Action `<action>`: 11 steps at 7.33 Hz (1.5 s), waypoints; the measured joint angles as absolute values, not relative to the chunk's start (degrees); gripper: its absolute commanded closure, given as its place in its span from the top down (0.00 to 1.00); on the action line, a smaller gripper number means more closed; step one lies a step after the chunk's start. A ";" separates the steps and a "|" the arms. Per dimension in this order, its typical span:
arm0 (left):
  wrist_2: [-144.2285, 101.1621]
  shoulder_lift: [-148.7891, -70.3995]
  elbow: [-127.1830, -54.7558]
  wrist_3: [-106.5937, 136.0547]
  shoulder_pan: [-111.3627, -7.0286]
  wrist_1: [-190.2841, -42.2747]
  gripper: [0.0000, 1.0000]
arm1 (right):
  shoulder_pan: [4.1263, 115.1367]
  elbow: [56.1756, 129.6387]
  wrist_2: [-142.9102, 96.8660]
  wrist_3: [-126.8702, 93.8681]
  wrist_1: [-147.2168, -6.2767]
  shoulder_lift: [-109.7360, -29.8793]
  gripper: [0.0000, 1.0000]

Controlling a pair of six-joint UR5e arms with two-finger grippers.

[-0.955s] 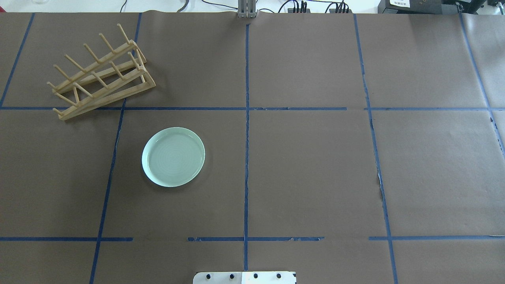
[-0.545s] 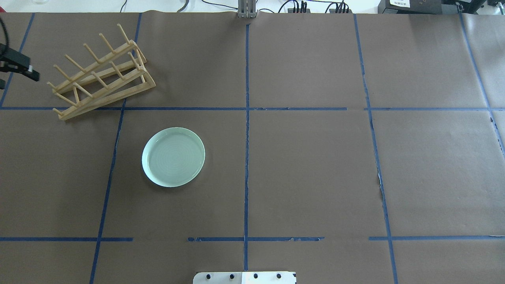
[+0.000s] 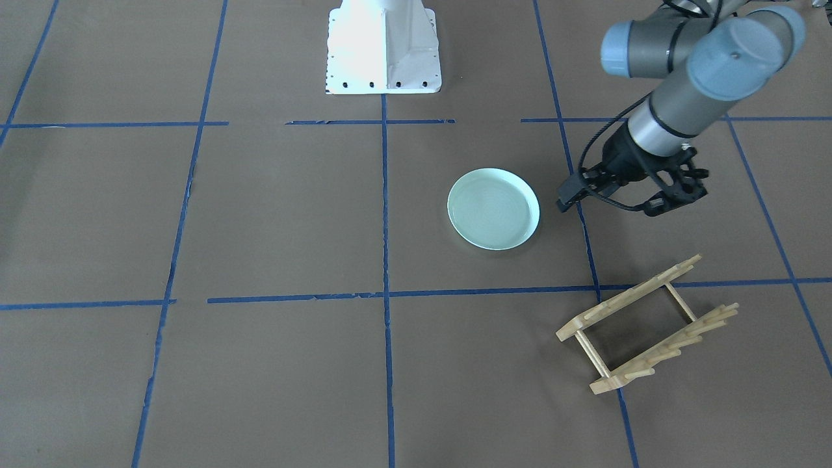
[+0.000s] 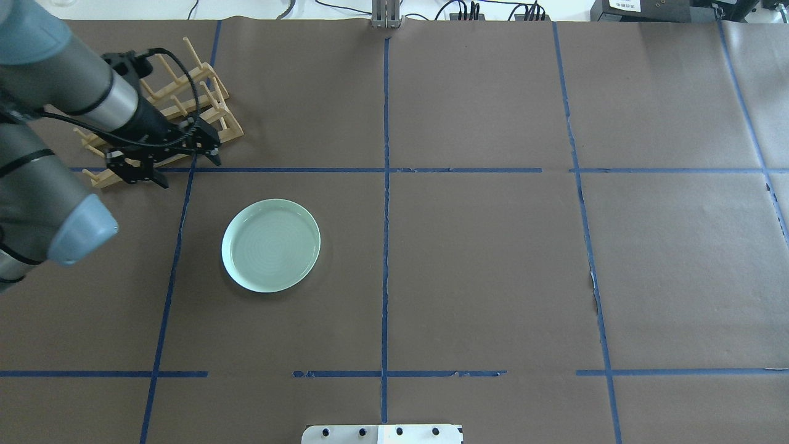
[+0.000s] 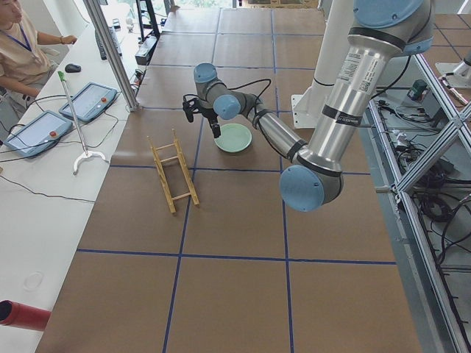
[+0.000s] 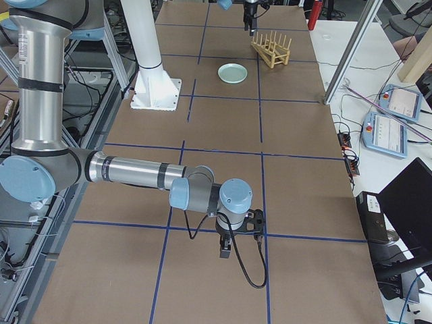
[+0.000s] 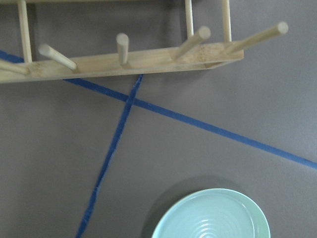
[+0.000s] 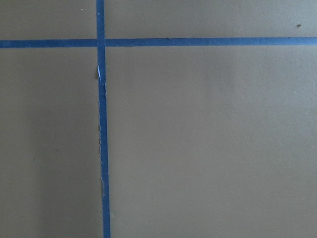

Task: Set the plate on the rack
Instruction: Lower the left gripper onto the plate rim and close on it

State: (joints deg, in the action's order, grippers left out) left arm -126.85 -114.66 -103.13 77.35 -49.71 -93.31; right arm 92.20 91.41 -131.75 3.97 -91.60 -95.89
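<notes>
The pale mint-green plate [image 4: 271, 245] lies flat on the brown paper, also in the front view [image 3: 494, 208] and at the bottom of the left wrist view [image 7: 213, 215]. The wooden rack [image 4: 227, 121] stands at the far left, its pegs leaning, partly hidden by my left arm; it shows whole in the front view [image 3: 650, 325] and along the top of the left wrist view [image 7: 124, 64]. My left gripper [image 4: 185, 169] is open and empty, above the paper between rack and plate. My right gripper [image 6: 229, 246] shows only in the exterior right view, far from both; it is open and empty.
Blue tape lines divide the brown paper into squares. The white robot base plate [image 3: 383, 49] sits at the near middle edge. An operator [image 5: 18, 51] and two tablets [image 5: 88, 101] are at a side table beyond the rack.
My left arm has swung in from the left edge and now reaches over the rack, its gripper near the rack's front corner. Plate and rack have not moved.
</notes>
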 measured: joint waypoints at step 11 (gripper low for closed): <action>-112.59 -134.39 -83.35 81.91 -34.61 -84.98 0.86 | 92.20 91.44 -131.75 4.02 -91.62 -95.89 1.00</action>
State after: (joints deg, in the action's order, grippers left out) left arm -112.59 -134.39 -83.35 81.91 -34.61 -84.98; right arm 92.20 91.44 -131.75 4.02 -91.62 -95.89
